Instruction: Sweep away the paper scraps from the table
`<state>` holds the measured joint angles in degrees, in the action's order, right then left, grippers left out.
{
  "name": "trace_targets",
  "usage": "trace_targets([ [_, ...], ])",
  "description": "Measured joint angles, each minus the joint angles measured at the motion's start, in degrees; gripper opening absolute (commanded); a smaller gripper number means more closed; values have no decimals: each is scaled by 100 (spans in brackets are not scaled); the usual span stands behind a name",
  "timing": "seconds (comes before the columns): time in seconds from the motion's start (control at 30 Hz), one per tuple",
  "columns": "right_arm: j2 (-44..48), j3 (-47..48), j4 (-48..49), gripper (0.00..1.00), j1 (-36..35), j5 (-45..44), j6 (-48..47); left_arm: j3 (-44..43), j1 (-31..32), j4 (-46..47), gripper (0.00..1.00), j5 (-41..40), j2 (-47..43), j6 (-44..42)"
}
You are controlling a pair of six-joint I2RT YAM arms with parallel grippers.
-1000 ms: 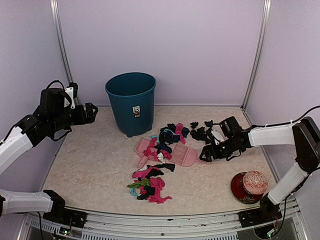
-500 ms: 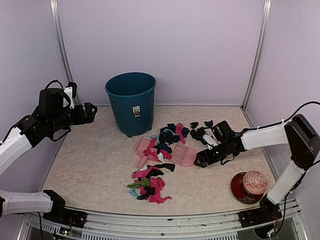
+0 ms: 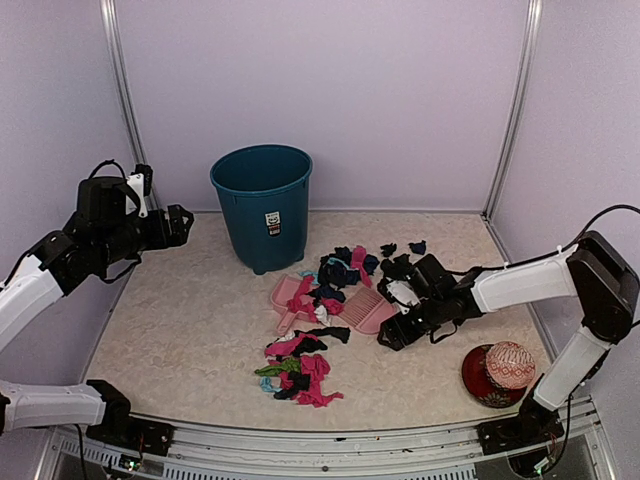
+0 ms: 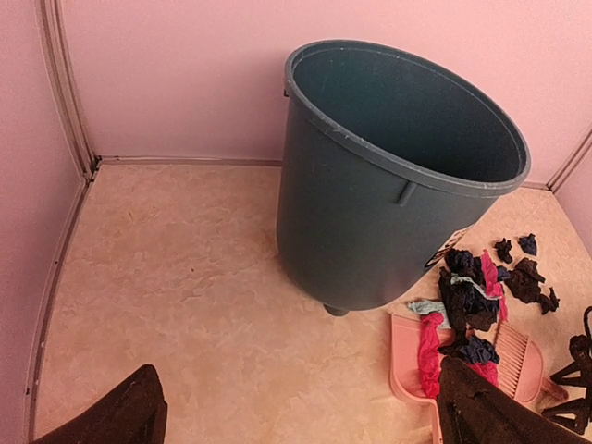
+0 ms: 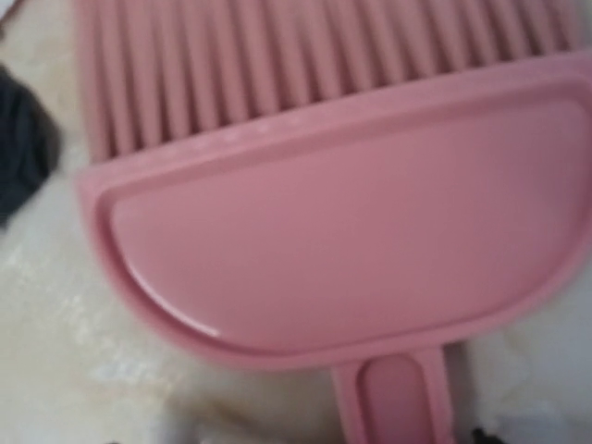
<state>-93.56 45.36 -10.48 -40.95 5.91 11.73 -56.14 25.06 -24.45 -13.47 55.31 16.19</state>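
Beige marbled worktop (image 3: pixel 190 320), overhead view: crumpled magenta, black, navy and green paper scraps (image 3: pixel 298 368) lie heaped at centre, with more across the pale pink plastic brush (image 3: pixel 370 312) near a teal plastic bin (image 3: pixel 262 200). Left fingers (image 3: pixel 183 222) hang raised at left. Right fingers (image 3: pixel 392 335) sit low beside the brush; they are well apart.

Left wrist view: left fingers (image 4: pixel 125 416) wide apart, holding nothing.

Right wrist view: brush (image 5: pixel 342 231) fills the frame, blurred.

I work in a lab test booth, not a home: plain lilac walls (image 3: pixel 330 90) box in my beige table (image 3: pixel 190 320), bare metal posts (image 3: pixel 512 110) stand in the corners, and a loose cable (image 3: pixel 608 211) trails off my right arm (image 3: pixel 525 283).
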Motion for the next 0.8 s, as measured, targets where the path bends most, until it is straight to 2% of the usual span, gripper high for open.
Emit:
trace_targets([
  [0.33,2,0,-177,51,-466,-632,201,17,0,0,99,-13,-48,0],
  [0.47,2,2,-232,47,-529,-859,289,17,0,0,99,-13,-48,0],
  [0.67,-37,103,-498,35,-693,-1309,448,17,0,0,99,-13,-46,0],
  [0.8,-105,210,-636,20,-776,-1495,535,17,0,0,99,-13,-39,2],
])
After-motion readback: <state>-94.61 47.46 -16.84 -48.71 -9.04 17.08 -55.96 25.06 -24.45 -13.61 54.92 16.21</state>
